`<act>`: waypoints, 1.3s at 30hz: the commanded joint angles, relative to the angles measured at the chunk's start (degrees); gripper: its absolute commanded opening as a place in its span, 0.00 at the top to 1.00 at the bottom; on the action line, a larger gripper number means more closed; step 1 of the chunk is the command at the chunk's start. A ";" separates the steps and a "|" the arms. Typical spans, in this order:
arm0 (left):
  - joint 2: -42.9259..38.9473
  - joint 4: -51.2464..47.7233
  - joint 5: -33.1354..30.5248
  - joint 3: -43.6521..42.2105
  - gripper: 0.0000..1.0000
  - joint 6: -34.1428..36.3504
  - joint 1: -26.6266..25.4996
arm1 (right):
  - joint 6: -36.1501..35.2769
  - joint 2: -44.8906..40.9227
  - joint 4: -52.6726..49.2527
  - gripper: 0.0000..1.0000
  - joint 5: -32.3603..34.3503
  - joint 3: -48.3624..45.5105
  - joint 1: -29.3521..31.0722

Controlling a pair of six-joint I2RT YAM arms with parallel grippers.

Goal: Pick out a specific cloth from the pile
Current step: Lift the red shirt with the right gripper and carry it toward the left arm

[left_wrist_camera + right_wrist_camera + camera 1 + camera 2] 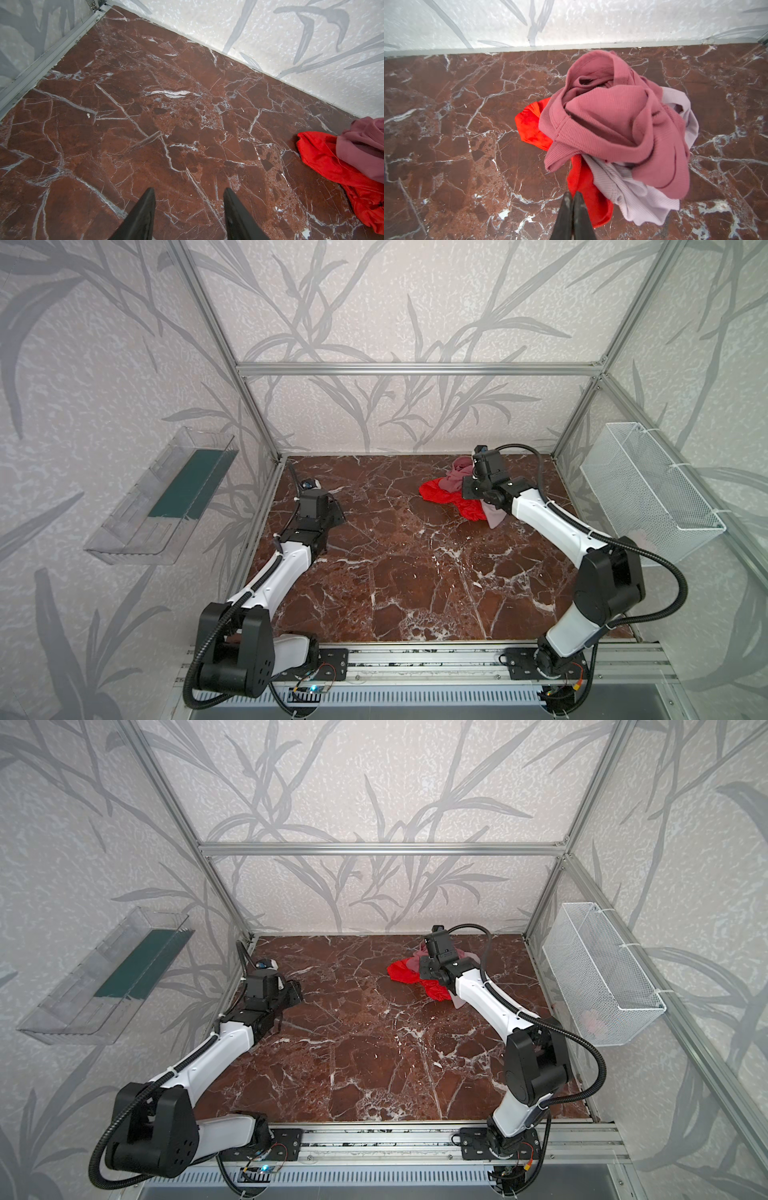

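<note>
Red cloth (529, 124) is lying beneath the rose-pink cloth (612, 116) in the pile (455, 489), back right on the marble tabletop (145, 104), not yet extracted. Right gripper (573, 197), jaws pressed together, is hovering at its edge; left gripper (189, 193) is hanging spread, empty.

Stereo pair overhead; wrist cameras close, downward.

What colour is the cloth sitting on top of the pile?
The top cloth is dusty rose-pink, ribbed; best seen in the right wrist view.
</note>
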 commanded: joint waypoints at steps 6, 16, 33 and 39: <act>-1.60 -2.68 0.25 3.39 0.49 -0.98 -0.18 | 0.36 -6.37 -0.58 1.00 -6.09 2.55 -3.36; -1.87 -3.07 0.06 4.25 0.49 -1.51 -0.18 | -1.01 -9.26 -3.92 1.00 -5.75 7.29 -3.65; -2.98 -3.54 0.34 4.81 0.49 -2.08 -0.18 | -1.11 -10.52 -8.20 1.00 -10.83 17.34 -3.68; -3.93 -4.44 0.85 5.48 0.49 -2.36 -0.31 | -0.92 -10.65 -9.91 1.00 -16.00 23.67 -3.63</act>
